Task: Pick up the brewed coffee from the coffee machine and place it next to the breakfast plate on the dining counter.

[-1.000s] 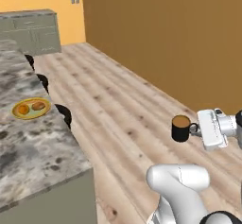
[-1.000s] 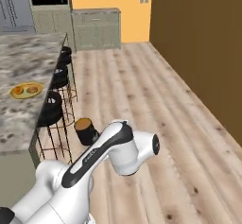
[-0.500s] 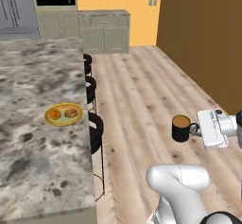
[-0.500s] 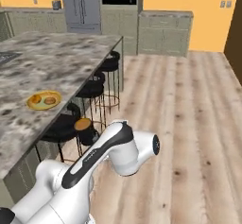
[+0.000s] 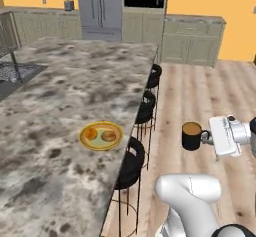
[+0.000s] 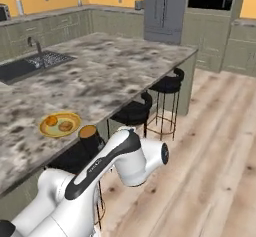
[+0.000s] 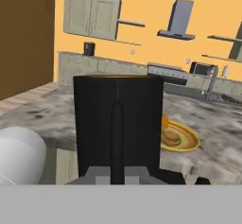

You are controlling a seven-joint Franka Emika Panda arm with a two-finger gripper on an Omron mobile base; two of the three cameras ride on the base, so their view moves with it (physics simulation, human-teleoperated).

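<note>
I am holding the brewed coffee (image 5: 190, 135) by its handle, the gripper (image 5: 206, 138) closed on it at centre right of the left base frame, over the wood floor and clear of the dining counter (image 5: 60, 106). The breakfast plate (image 5: 101, 135) is sitting near the counter's edge, left of the mug, above the black stools (image 5: 131, 162)

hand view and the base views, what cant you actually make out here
- Fingertips' contact with the brewed coffee: the mug's body hides it in the hand view.
- The breakfast plate: its left part is hidden behind the mug.
</note>
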